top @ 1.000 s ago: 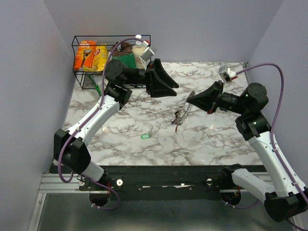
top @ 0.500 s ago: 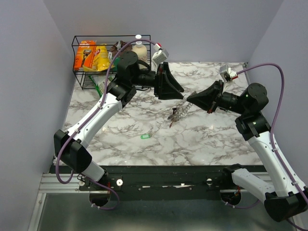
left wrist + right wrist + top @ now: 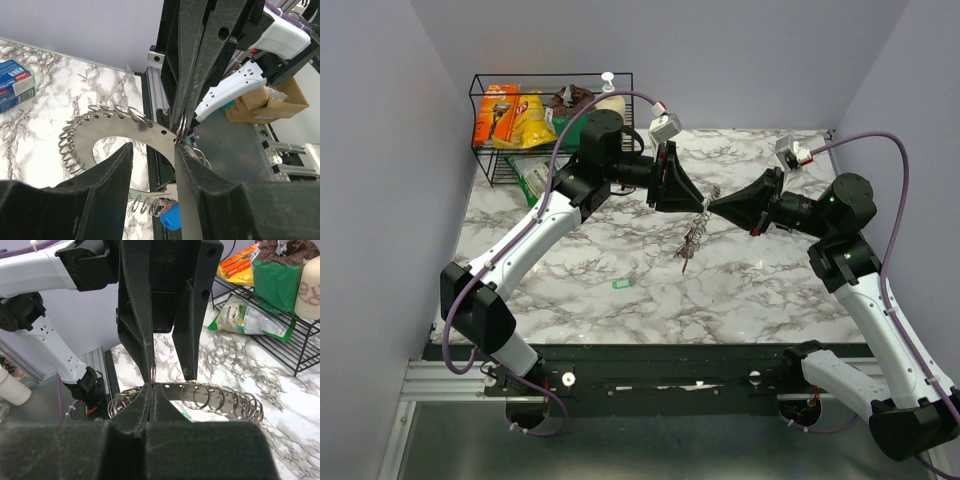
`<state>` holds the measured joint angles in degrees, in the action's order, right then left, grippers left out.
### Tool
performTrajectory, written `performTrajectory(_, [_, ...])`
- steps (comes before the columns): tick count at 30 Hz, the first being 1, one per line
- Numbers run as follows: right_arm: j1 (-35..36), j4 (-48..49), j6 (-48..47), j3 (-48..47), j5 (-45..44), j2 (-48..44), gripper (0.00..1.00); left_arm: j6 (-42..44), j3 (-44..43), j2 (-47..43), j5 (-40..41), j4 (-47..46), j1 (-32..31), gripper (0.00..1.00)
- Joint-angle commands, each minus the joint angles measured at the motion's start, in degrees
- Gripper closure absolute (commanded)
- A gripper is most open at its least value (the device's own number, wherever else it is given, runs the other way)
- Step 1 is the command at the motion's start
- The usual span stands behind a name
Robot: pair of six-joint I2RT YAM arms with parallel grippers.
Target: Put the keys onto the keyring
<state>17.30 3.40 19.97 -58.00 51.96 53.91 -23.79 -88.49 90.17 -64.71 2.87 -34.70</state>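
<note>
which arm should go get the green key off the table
Left, probably. The left tool is open, and the green key lies towards its side. The right tool is shut on the keyring, holding it up.

You are looking at a marble table (image 3: 770,290) that is filling the middle of the top view, with plain lilac walls (image 3: 720,60) closing it in on three sides. A wire basket (image 3: 520,76) is standing at upper left, a grey floor (image 3: 650,450) is showing along the bottom, and even light is falling everywhere.
</note>
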Motion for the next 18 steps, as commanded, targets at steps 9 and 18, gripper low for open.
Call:
performTrajectory(9, [0.2, 3.2, 0.5, 0.7, -0.5, -0.9, 0.99, -2.0, 0.0, -1.2, -3.3, -5.9, -0.5, 0.53])
performTrajectory(18, [0.2, 3.3, 0.6, 1.0, -0.2, -1.1, 0.99, -7.7, 0.8, -0.7, -3.7, -13.2, -0.4, 0.75])
